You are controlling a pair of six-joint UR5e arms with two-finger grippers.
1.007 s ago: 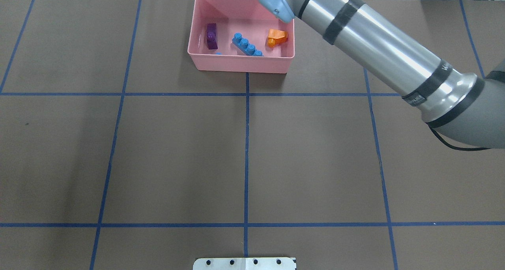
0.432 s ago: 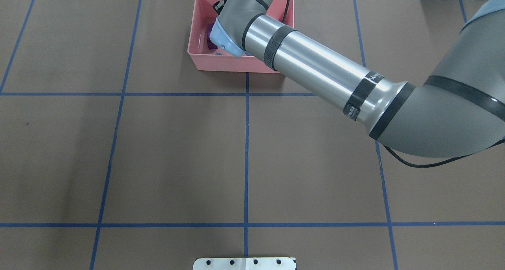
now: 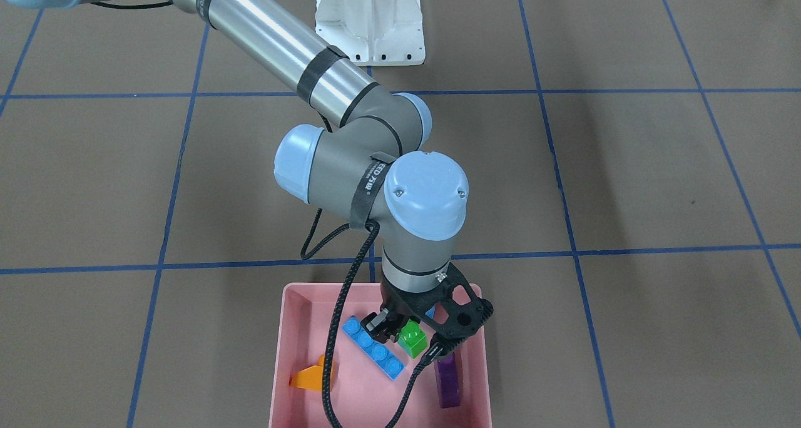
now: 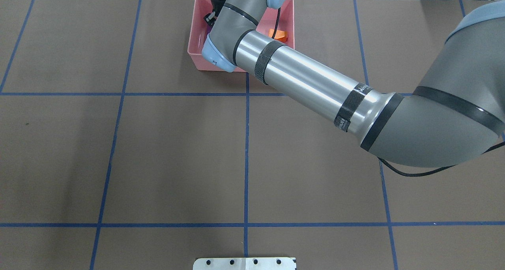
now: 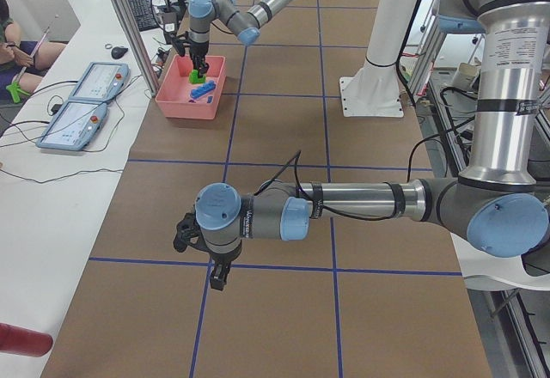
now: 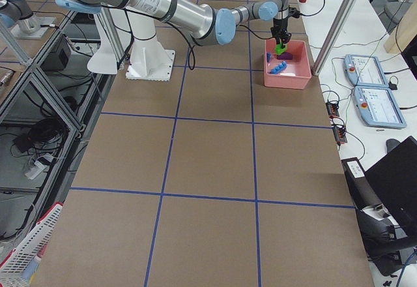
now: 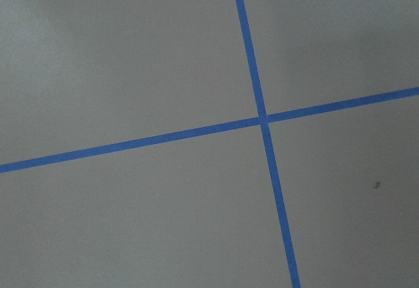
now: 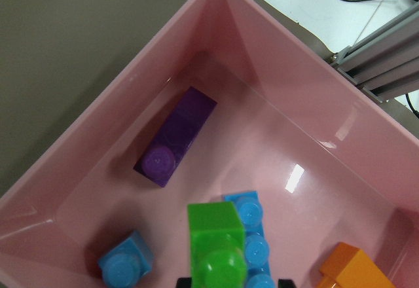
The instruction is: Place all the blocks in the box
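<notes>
While the right claw (image 3: 403, 335) releases a glossy green studded brick (image 3: 413, 341) (two studs), smooth slope-walled pink box (image 3: 281, 353) beneath

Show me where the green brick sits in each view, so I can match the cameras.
Front-facing: green brick bottom centre, over the pink box.
Overhead: hidden under the right arm.
Exterior left: green brick upper left, over the box.
Exterior right: green brick upper right, over the box.
Left wrist: not in it.
Right wrist: green brick bottom centre.
Shared landmark: the pink box.
</notes>
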